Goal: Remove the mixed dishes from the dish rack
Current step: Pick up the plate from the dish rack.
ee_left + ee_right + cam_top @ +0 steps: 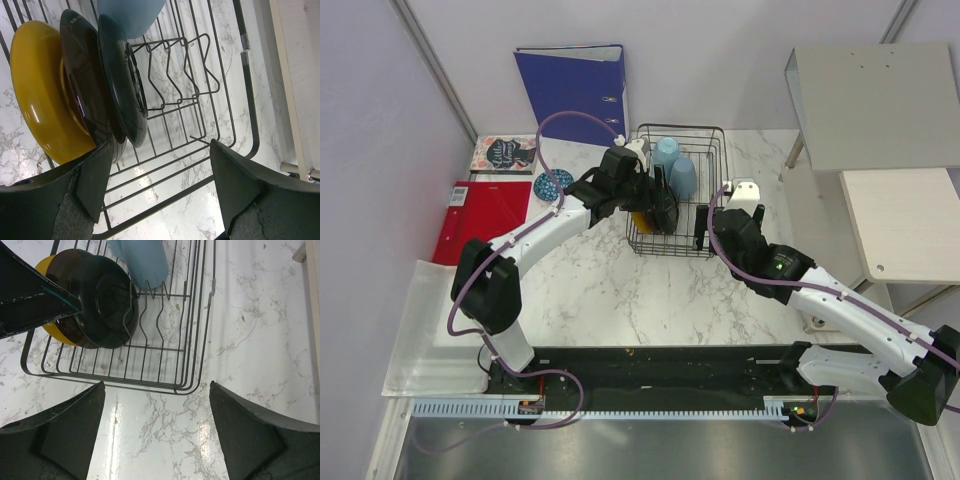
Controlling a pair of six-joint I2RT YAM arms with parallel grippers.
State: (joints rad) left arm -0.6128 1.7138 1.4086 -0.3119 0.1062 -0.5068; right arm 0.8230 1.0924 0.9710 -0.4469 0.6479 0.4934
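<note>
The black wire dish rack [705,190] stands at the back middle of the marble table. Two pale blue cups [666,152] lie in its far part. At its left, a yellow plate [37,95], a dark red-brown plate [82,85] and a black dish [122,85] stand on edge side by side. My left gripper [663,213] hangs open over these plates, its left finger [92,180] close by the dark plate, nothing between the jaws. My right gripper [156,430] is open over bare marble just outside the rack's near right corner [190,385]. A small blue patterned bowl [553,184] sits on the table left of the rack.
A blue ring binder [575,85] stands against the back wall. A red folder [485,215] and a dark book [505,152] lie at the left. A grey shelf [880,100] and a white board [905,220] flank the table's right side.
</note>
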